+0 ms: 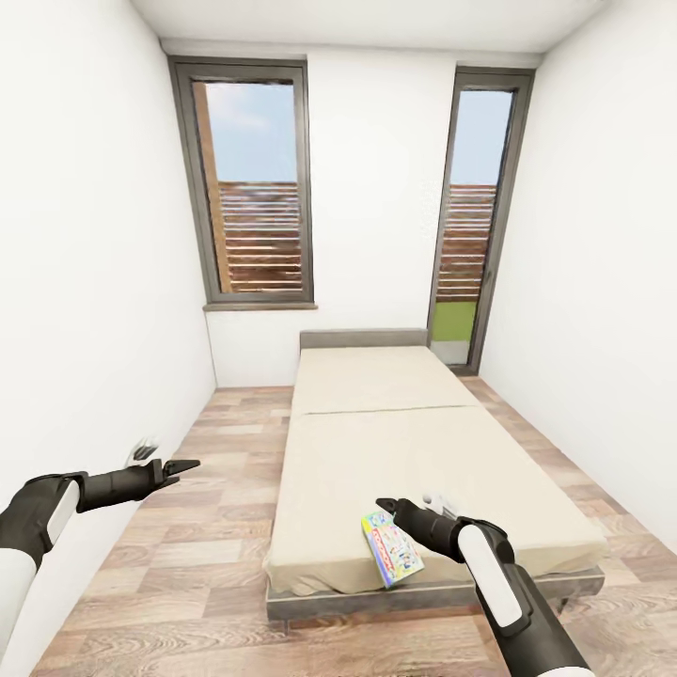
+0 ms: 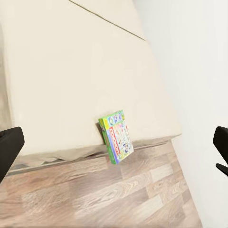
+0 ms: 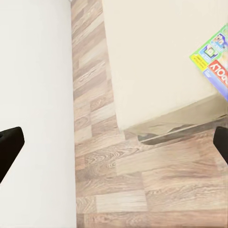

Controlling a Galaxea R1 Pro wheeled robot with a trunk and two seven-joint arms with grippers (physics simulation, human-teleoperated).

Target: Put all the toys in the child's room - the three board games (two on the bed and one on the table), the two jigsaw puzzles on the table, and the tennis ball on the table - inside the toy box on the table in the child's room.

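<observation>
One board game (image 1: 391,548) lies on the bed (image 1: 395,442), at the near end of the beige mattress and close to its front edge, its green-edged pale blue cover facing up. The box sits slightly askew to the mattress edge. In the left wrist view the game (image 2: 117,136) reaches right to the mattress edge above the wood floor (image 2: 95,194); in the right wrist view only a corner of it (image 3: 215,61) shows, near the same edge.

The right gripper (image 1: 385,508) hovers just above and beside the game, not touching it. Its fingers are spread wide, as the right wrist view shows with the dark fingertips (image 3: 9,147) far apart at the edges of the frame. The left gripper (image 1: 188,465) hangs over the floor, well apart from the bed, near the left wall (image 1: 85,282). Its fingers (image 2: 9,145) are likewise spread wide and hold nothing.

Behind the bed stand a grey headboard (image 1: 363,338) and two tall dark-framed windows (image 1: 252,183) in the white far wall
</observation>
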